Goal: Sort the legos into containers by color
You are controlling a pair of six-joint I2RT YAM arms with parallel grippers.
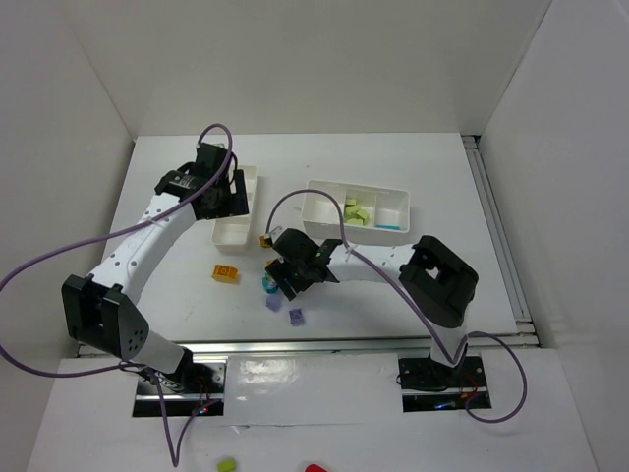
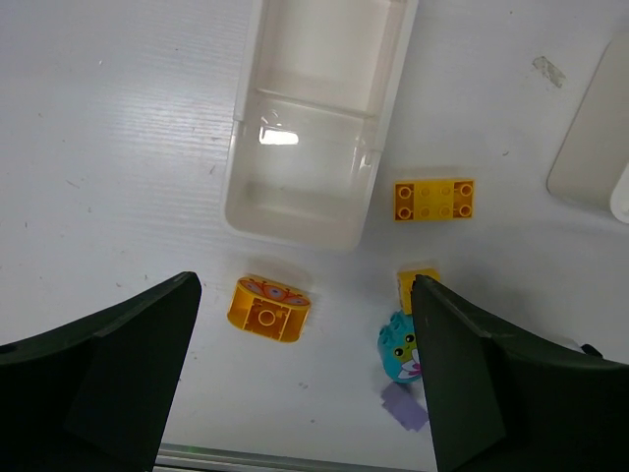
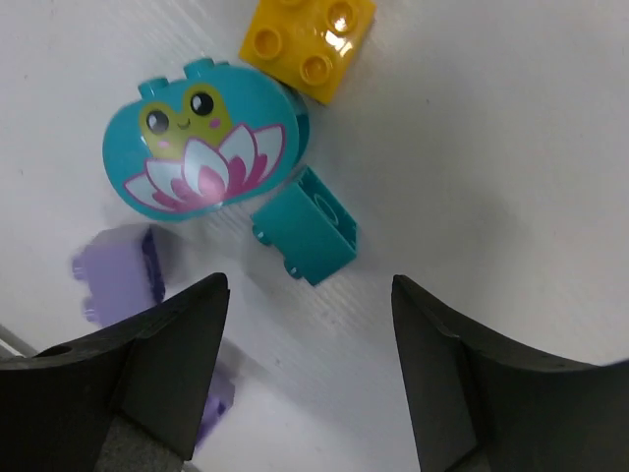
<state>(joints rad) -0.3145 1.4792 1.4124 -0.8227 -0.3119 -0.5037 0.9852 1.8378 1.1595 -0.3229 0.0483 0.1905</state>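
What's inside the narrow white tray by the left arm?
Nothing shows in the narrow tray; its near compartment is bare. The far one runs off frame, and the left gripper covers part from above.

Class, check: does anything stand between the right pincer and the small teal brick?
Nothing visible. The small teal brick lies bare just ahead of the open right pincer; the frog piece sits beyond it.

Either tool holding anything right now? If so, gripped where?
Nothing held. Left tool is open above the narrow tray; right tool is open above the small teal brick, with no finger closed on it.
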